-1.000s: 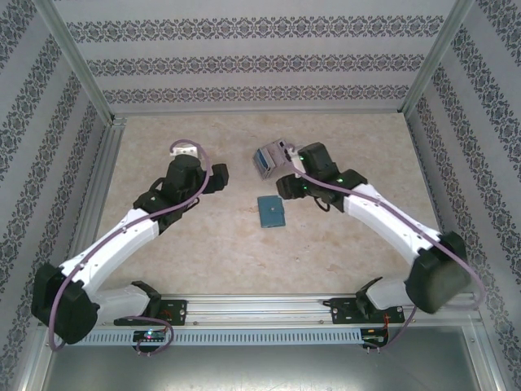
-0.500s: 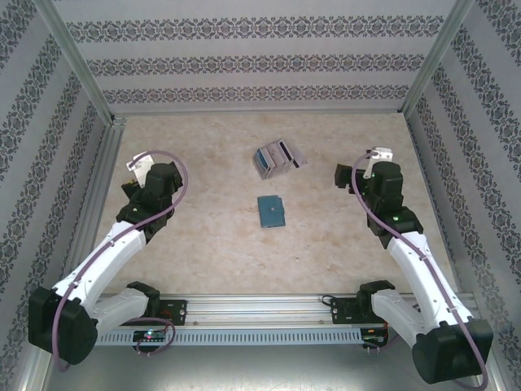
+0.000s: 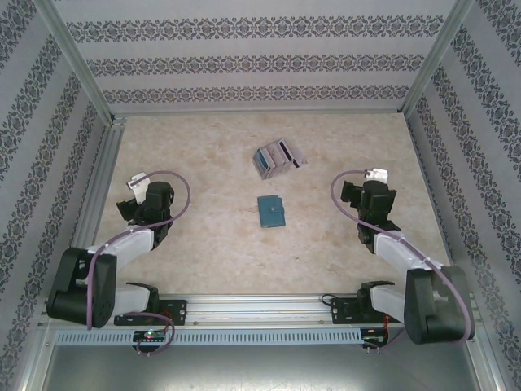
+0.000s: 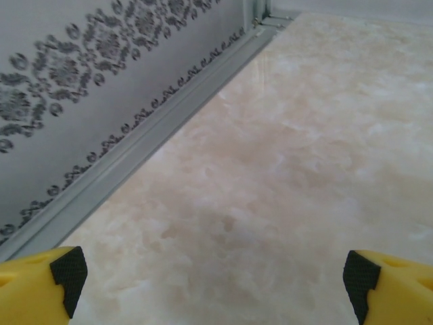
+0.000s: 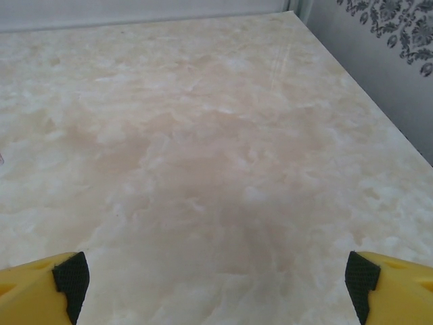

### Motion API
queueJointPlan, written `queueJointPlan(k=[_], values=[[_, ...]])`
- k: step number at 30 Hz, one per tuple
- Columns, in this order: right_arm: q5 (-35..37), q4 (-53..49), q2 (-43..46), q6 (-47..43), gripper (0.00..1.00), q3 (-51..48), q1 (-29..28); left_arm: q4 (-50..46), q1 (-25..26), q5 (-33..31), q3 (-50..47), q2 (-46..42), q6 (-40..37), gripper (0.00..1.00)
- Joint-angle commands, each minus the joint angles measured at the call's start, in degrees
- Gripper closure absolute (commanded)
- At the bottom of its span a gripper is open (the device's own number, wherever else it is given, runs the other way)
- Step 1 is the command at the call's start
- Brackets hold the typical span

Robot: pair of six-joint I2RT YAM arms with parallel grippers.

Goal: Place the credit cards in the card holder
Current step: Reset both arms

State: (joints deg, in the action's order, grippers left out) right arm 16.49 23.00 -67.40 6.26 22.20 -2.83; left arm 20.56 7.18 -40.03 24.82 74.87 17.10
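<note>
Left side first: the left arm [image 3: 122,243] sits folded up close to the patterned left wall [image 4: 67,81]. The left claw [image 4: 213,276] is spread wide with nothing between its yellow fingers [image 4: 30,291], just the marble-look counter [image 4: 284,156] underneath. In the middle of the counter the teal card holder [image 3: 271,211] lies flat, about halfway between the 2 arms and well apart from both. From above I honestly can't tell if it's folded shut or open. A bit further toward the back wall is the pile of credit cards [image 3: 277,157], fanned out in grey, lilac and a bit of blue. The pile is near the holder but not touching it, so no card is in it yet. Over on the right, the right arm [image 3: 399,248] is tucked in near the right wall. The right claw [image 5: 215,274] is also spread wide and gripping nothing, black pads [image 5: 71,277] showing on the inner tips of its yellow fingers.
</note>
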Motion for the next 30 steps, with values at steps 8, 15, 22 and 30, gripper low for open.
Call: queueJointPlan(k=[8,15,22,30], values=[[-12.7,23.1,-10.8,-4.9,0.02,-1.9,1.2,30.3,-3.7,28.8,-4.6,10.5,-16.2,0.01],[-14.4,28.8,-18.9,-5.8,0.02,-0.6,1.0,29.7,-4.3,33.0,-2.5,14.4,-17.2,0.01],[-15.6,26.9,-18.8,-5.1,0.02,0.3,2.0,28.9,-5.3,34.4,-2.1,14.5,-16.6,0.01],[-15.7,27.0,-18.8,-5.1,0.02,0.3,2.0,28.9,-5.4,34.6,-2.1,14.5,-16.6,0.01]])
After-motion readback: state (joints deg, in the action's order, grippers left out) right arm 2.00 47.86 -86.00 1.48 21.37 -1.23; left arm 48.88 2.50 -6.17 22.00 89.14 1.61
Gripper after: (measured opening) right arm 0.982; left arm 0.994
